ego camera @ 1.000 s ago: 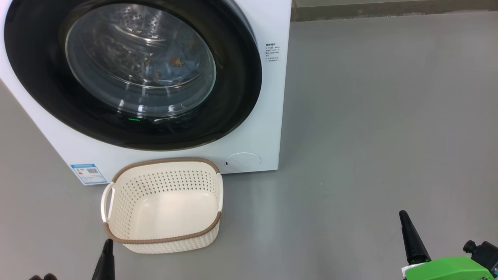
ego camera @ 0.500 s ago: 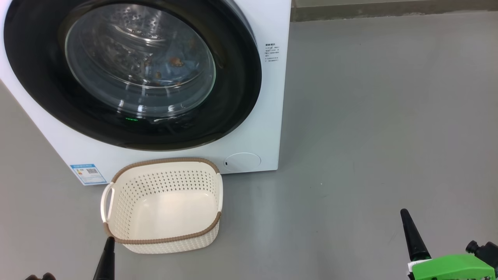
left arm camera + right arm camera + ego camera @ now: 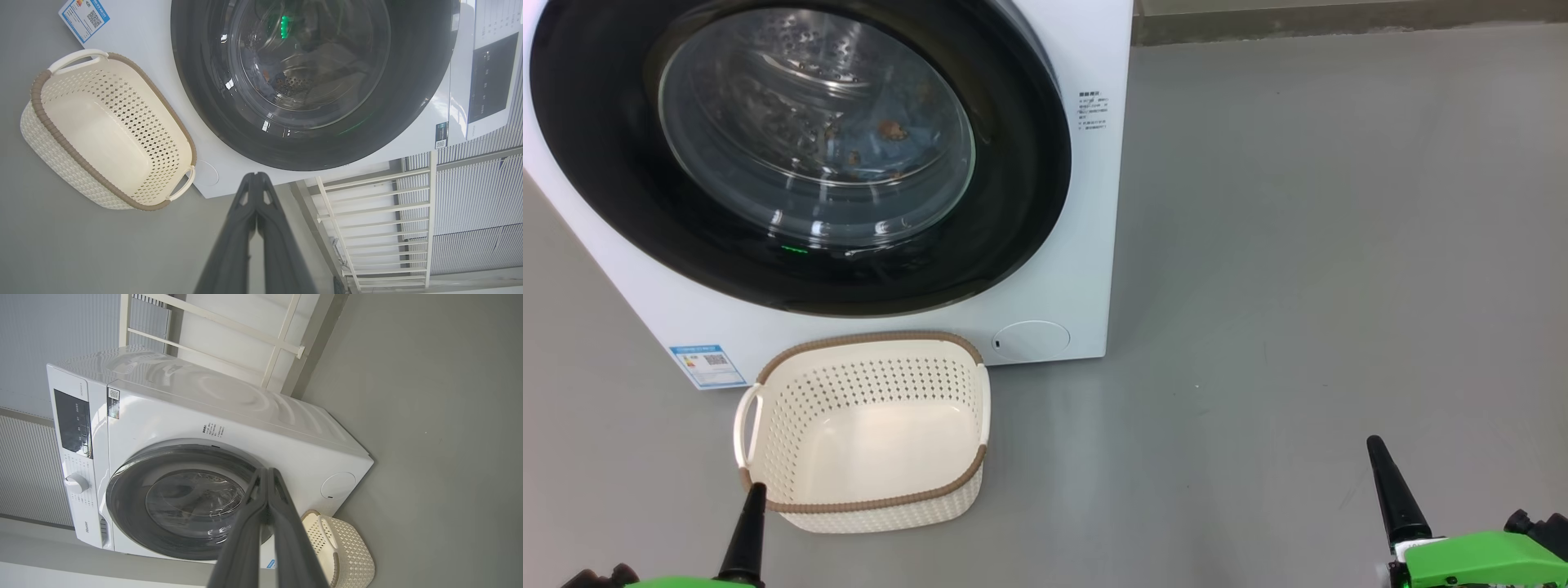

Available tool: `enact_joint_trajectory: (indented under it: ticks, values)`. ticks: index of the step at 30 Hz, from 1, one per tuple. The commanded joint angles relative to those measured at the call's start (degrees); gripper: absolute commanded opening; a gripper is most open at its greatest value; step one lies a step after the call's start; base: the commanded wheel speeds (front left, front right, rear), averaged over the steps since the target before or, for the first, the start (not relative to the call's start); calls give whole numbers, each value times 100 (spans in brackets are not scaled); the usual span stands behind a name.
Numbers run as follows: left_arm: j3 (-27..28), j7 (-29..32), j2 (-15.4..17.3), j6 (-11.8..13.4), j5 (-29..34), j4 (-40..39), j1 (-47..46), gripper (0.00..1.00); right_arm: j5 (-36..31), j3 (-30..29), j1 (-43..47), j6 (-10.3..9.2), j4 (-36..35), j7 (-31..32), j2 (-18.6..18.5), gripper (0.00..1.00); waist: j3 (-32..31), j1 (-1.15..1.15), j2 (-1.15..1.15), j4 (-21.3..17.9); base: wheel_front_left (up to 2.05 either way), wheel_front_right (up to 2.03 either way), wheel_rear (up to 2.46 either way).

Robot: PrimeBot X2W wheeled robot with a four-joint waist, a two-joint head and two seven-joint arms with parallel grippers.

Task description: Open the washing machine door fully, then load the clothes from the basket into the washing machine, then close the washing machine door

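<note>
Open grey floor (image 3: 1298, 286) is spreading from one to five o'clock in the head view. The washing machine (image 3: 1086, 245) is filling ten to twelve, and the basket (image 3: 866, 502) is sitting at seven, its far rim just beside the machine's front. The washing machine door (image 3: 1029, 204) is lying shut. The left gripper (image 3: 255, 175) is hovering by the basket's near-left corner with its fingers pressed together. The right gripper (image 3: 267, 470) is hanging well apart at five o'clock, likewise pressed together. The frame is cutting off the door's upper-left arc, and the clothes (image 3: 890, 129) are showing as faint orange-brown specks behind the glass. A pale railing (image 3: 376, 220) is standing beyond the machine.
</note>
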Motion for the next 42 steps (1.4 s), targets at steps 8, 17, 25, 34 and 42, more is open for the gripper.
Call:
enact_joint_trajectory:
  ticks: [8, 17, 25, 34, 42]
  values:
    - [204, 195, 115, -14, -660, -41, -347, 0, 633, 28, -343, -26, -99, 189, -72, 0, -1, 0, 0, -4, 0, 0, 0]
    - [237, 332, 119, -15, -1169, 13, -435, 0, 1104, -3, -392, -28, -73, 328, -73, 0, -1, 0, 0, -7, 0, 0, 0]
    - [270, 471, 123, -16, -1680, 68, -524, 0, 1576, -35, -442, -30, -48, 467, -73, 0, -2, 0, 0, -10, 0, 0, 0]
    - [297, 562, 121, -16, -1998, 102, -580, 0, 1870, -62, -474, -32, -31, 560, -68, 0, -2, 0, 0, -12, 0, 0, 0]
    - [307, 570, 114, -16, -1990, 102, -581, 0, 1860, -74, -475, -32, -31, 570, -60, 0, -2, 0, 0, -12, 0, 0, 0]
